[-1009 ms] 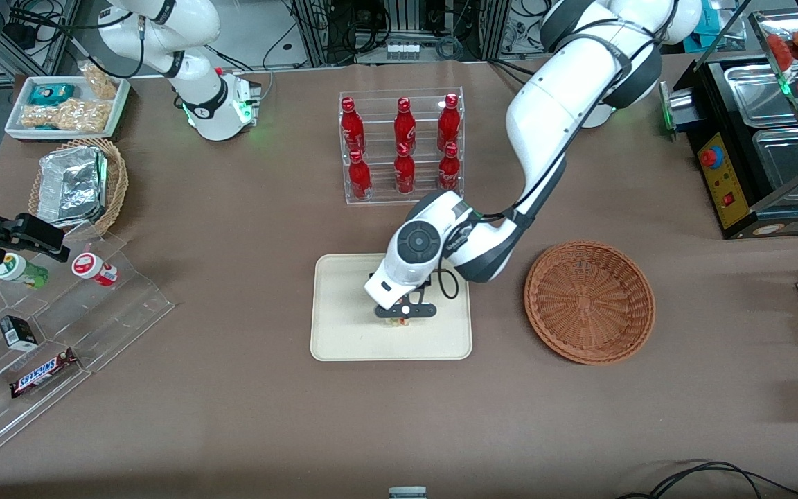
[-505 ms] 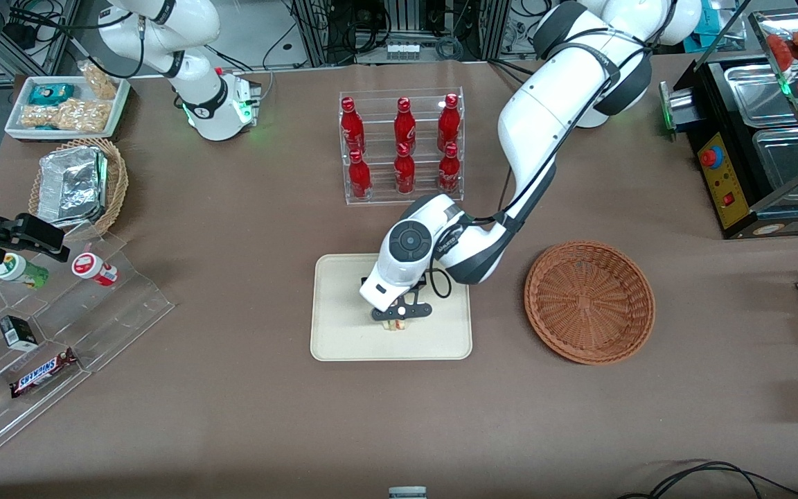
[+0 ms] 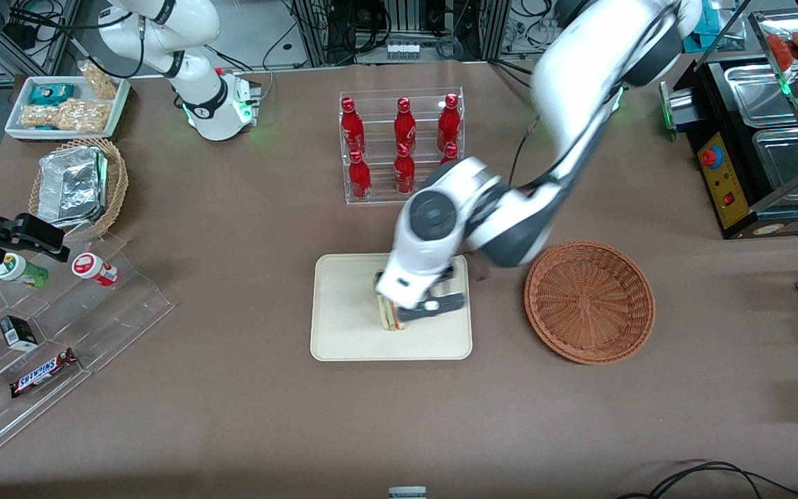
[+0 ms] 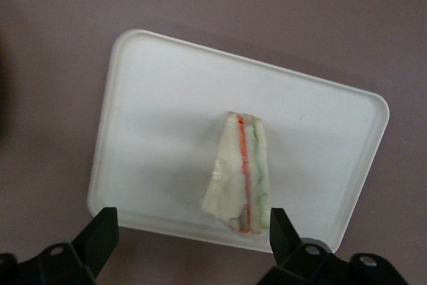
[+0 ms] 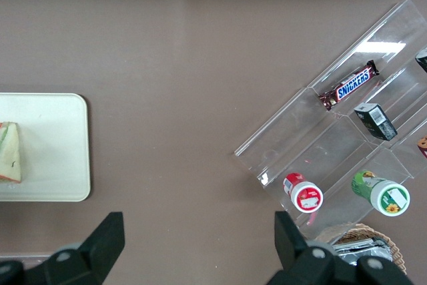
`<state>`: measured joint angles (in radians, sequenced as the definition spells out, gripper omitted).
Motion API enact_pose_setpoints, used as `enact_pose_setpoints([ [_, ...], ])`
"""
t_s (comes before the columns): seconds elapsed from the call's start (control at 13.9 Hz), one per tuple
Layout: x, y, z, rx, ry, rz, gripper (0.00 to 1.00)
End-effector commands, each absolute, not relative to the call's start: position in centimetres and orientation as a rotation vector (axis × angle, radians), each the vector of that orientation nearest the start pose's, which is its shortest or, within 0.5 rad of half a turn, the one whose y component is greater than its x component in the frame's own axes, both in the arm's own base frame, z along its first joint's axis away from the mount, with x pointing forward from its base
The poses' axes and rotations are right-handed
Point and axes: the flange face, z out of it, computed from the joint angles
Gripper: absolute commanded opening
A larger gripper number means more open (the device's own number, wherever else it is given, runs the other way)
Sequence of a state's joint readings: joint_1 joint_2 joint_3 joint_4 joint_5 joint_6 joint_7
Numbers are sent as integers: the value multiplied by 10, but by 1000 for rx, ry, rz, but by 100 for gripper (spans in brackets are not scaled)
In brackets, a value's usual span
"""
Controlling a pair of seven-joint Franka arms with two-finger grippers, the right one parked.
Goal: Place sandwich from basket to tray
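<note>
**Gripper open above the tray, sandwich lying free on it**

The gripper (image 4: pixel 192 231) hangs above the tray (image 3: pixel 343 333) with its two fingers (image 4: pixel 100 231) spread wide apart and nothing between them. In the wrist view the fingertips stand clear on either side of the sandwich (image 4: pixel 240 175), well above it and not touching it.

The sandwich (image 3: pixel 391 317) lies on the tray, about midway between the tray's two short edges and slightly closer to the long edge farthest from the front camera. It rests on its side, so the red and green filling stripes show between the white bread layers. In the front view the arm's wrist covers much of it, and only its end nearer the camera shows.

The tray sits on the brown table (image 3: pixel 233 402) near its middle. The basket (image 3: pixel 589 301) stands just beside the tray, toward the working arm's end of the table, apart from it, with only bare wicker showing inside. A clear rack of red bottles (image 3: pixel 402 145) stands farther from the front camera than the tray.
</note>
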<state>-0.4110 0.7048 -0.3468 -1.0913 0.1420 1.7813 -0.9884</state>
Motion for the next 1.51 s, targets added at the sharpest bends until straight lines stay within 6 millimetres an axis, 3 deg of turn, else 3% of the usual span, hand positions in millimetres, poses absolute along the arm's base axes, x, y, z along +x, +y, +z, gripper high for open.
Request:
enact_pose_setpoints([
  [0.0,583,-360,505,-3110,-441,151,100],
  [0.07,589,-305,527,-3082,-458,174,100],
  [0.29,587,-193,574,-3067,-305,325,100],
  [0.58,572,-88,617,-3038,-142,380,100],
  [0.79,548,-75,644,-2975,-78,328,100],
  [1.01,518,-89,645,-2972,-60,204,100],
  [1.08,516,-77,644,-3001,-97,191,100],
  [1.23,506,-65,655,-3080,-51,202,100],
  [1.44,486,-68,665,-3061,1,290,100],
])
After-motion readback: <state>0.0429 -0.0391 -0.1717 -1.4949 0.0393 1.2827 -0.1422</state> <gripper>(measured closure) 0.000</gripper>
